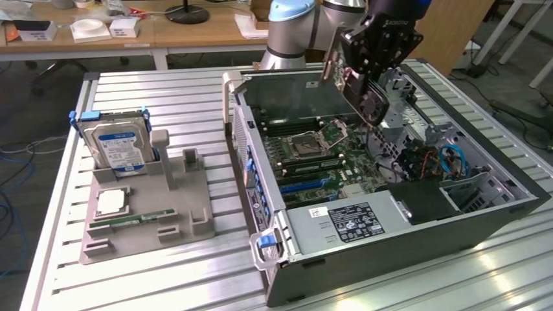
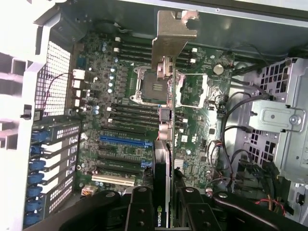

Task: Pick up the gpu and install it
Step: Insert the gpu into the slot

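Gripper: squeezing the gpu, holding it up on its edge.
Gpu: in the air over the open computer case, above the green board.

One open computer case stands on one slatted metal surface. Inside the case there is one motherboard, one processor socket and one labelled power supply. There is one robot arm, one end effector and one graphics card. One grey holder carries one hard drive, one processor chip and one green memory stick.
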`<state>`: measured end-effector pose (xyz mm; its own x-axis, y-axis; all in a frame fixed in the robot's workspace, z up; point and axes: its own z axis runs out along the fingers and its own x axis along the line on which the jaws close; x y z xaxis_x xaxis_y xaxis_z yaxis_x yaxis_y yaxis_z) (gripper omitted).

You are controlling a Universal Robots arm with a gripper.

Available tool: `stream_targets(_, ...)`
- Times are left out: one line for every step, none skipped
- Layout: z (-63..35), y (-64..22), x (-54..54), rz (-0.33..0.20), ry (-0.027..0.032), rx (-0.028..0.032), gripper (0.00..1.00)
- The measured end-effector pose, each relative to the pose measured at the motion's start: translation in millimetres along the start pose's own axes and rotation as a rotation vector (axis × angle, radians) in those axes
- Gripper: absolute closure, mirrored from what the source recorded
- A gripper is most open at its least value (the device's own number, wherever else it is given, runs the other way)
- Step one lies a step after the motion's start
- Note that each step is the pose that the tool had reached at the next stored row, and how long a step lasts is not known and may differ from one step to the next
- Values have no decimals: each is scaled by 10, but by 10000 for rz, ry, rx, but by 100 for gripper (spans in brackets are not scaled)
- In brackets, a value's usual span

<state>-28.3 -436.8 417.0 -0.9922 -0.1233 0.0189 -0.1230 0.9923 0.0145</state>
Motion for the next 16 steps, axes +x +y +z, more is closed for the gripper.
stream_targets(0,0,0,-60,1,2,74)
stream_targets(0,-1,1,-110,1,2,74)
stream_targets(0,-1,2,-158,2,2,74)
stream_targets(1,-1,3,-205,2,3,74)
stream_targets(1,-1,5,-253,3,2,74)
stream_targets(1,-2,6,-305,4,4,74)
stream_targets(0,-2,8,-358,5,6,74)
stream_targets(0,-3,9,-416,6,8,74)
stream_targets(0,-3,12,-485,7,9,74)
stream_targets(1,-3,13,-551,8,10,74)
stream_targets(1,-3,15,-615,9,11,74)
stream_targets(1,-3,17,-679,10,12,74)
stream_targets(1,-4,18,-745,10,14,74)
stream_targets(0,-4,19,-813,11,15,74)
stream_targets(0,-4,19,-888,13,17,74)
stream_targets(0,-4,20,-965,14,19,74)
